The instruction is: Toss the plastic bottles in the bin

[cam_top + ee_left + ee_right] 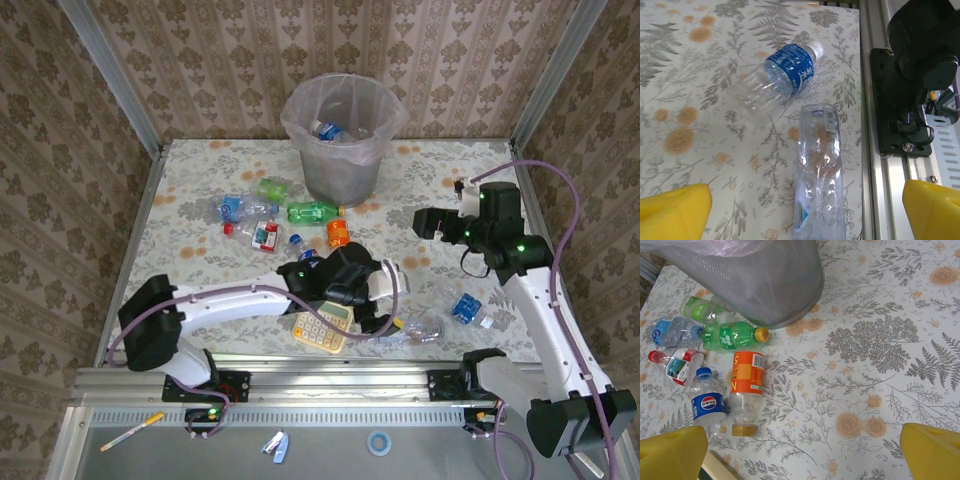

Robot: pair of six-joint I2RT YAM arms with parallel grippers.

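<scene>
A clear crushed bottle (pixel 820 170) lies flat near the table's front rail, between the yellow fingertips (pixel 671 212) of my left gripper (pixel 802 220), which is open and hangs above it. In the top view this bottle (pixel 420 328) sits just right of the left gripper (pixel 390 300). A blue-labelled bottle (pixel 785 75) lies beyond it. My right gripper (pixel 425 222) is open with nothing in it, above bare tablecloth right of the bin (pixel 340 130). Left of it lie an orange-labelled bottle (pixel 746 390), a green bottle (pixel 732 335) and a Pepsi bottle (pixel 710 407). Some bottles (pixel 335 130) lie inside the bin.
A yellow calculator (pixel 322 325) lies under the left arm near the front edge. More crushed bottles (pixel 240 210) cluster left of the bin. The metal front rail (pixel 890 150) and the right arm's base (pixel 920 50) stand close beside the clear bottle. Walls enclose the table.
</scene>
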